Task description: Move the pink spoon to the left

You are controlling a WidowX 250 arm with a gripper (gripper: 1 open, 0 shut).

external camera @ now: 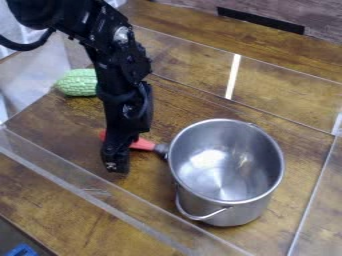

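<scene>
The pink spoon point(144, 147) lies on the wooden table just left of the steel pot point(226, 169). Only part of its pinkish-red handle and its short silver end toward the pot show. My black gripper point(115, 156) stands straight down over the spoon's left part, its tip at table level, covering most of the handle. Its fingers look closed around the handle, gripping it. The arm reaches in from the upper left.
A green bumpy vegetable point(80, 82) lies at the back left. A clear plastic wall point(54, 165) runs along the front and left of the work area. A white strip point(234, 76) stands at the back.
</scene>
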